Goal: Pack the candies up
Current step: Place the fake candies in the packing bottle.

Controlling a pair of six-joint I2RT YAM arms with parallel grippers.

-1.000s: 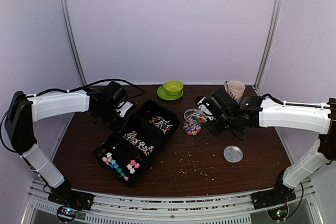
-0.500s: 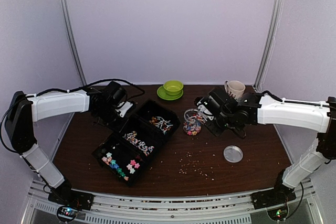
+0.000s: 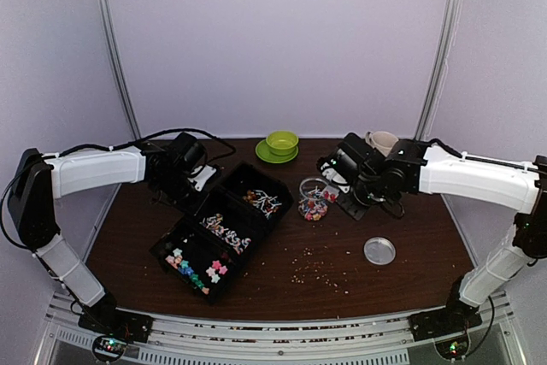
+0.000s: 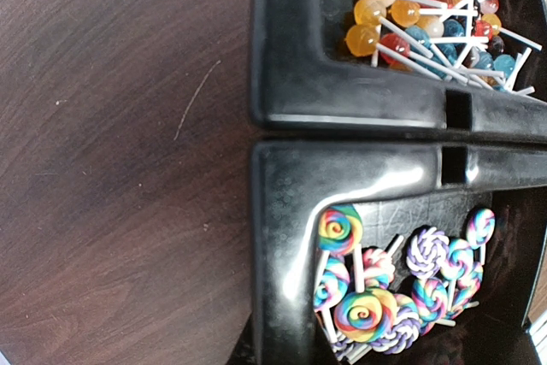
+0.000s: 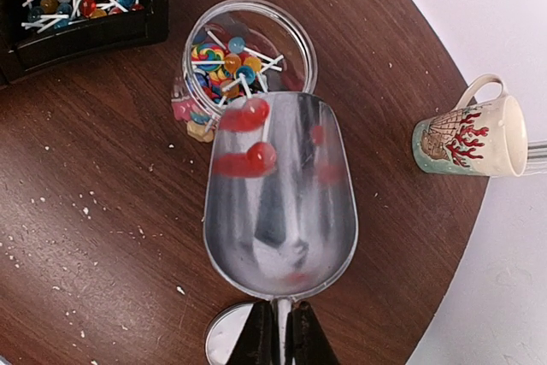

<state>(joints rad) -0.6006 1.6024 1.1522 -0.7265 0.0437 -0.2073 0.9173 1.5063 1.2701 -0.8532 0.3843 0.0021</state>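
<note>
your right gripper (image 5: 279, 335) is pinched shut on the handle of the metal scoop (image 5: 282, 228), which points lengthwise straight at the jar (image 5: 256, 4) with its lip over the jar's rim, and the few red candies (image 5: 259, 157) sit at that jar end, so i'd guess just tip it.

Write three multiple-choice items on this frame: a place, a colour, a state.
1. Where is the round lid, relative to the glass jar? A) screwed on it B) flat on the table, apart from it C) in the black tray
2. What colour is the bowl at the table's rear? A) green B) red C) white
3. How is the right claw? A) open, empty B) shut on the metal scoop by its handle C) shut on the mug
Key: 1 B, the lid lies on bare wood; 2 A, the bowl is lime green; 3 B, it clamps the handle.
</note>
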